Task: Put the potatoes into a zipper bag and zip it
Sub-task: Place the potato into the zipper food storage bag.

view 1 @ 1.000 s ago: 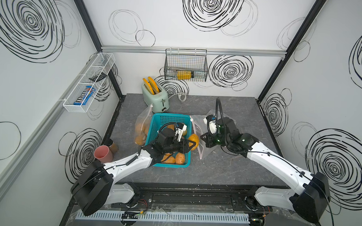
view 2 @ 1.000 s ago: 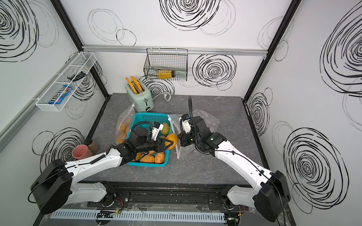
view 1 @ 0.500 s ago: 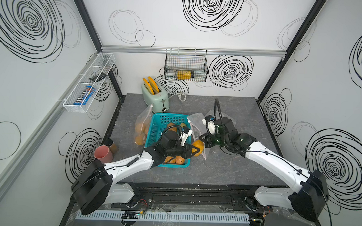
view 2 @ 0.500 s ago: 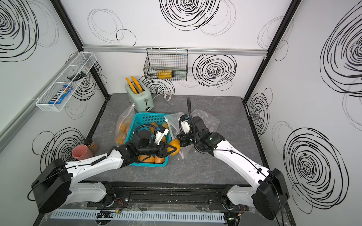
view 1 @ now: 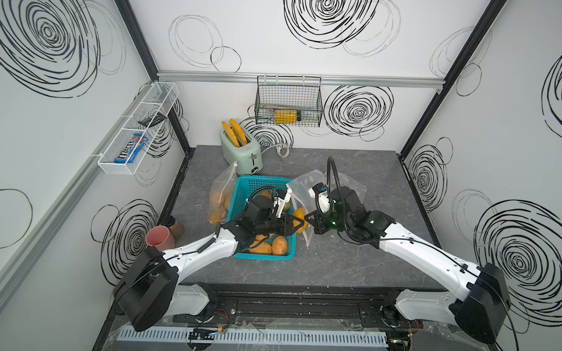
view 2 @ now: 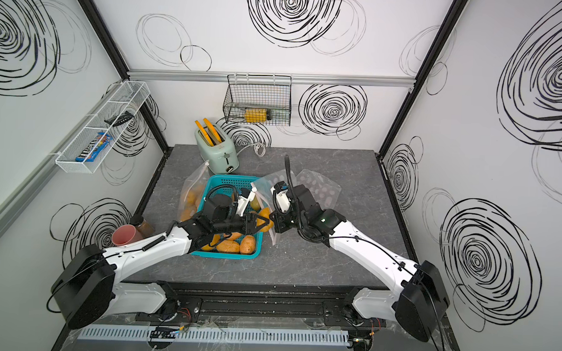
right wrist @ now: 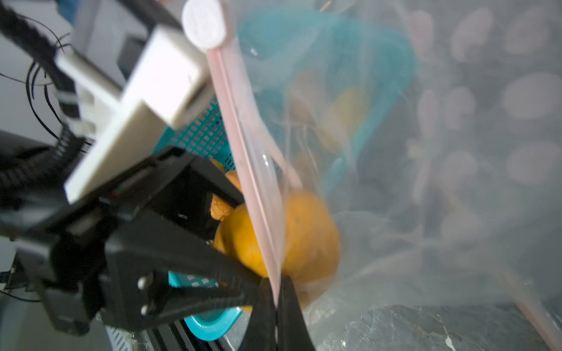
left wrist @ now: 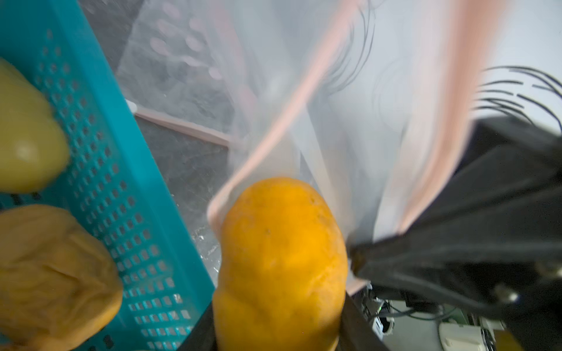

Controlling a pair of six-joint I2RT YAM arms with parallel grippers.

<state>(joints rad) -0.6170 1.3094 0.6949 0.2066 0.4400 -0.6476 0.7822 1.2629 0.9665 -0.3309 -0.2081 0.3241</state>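
An orange potato [view 1: 300, 215] [left wrist: 279, 258] is held in my left gripper [view 1: 299, 222] [left wrist: 278, 329], which is shut on it at the right rim of the teal basket [view 1: 260, 181]. The potato's tip sits in the mouth of the clear zipper bag [view 1: 305, 187] [right wrist: 365, 152], past its pink zip strip [left wrist: 273, 136]. My right gripper [view 1: 308, 218] [right wrist: 275, 304] is shut on that strip and holds the mouth up. More potatoes [view 1: 272, 246] lie in the basket, one pale yellow-green [left wrist: 27, 146].
A second clear bag [view 1: 219, 200] holding potatoes leans on the basket's left side. Another flat bag [view 2: 318, 187] lies under my right arm. A mint toaster [view 1: 240, 149] stands behind the basket, and a pink cup [view 1: 160, 239] is at the table's left edge.
My left gripper has kept the potato at the bag's mouth. My right gripper has kept its hold on the bag's edge and shifted slightly.
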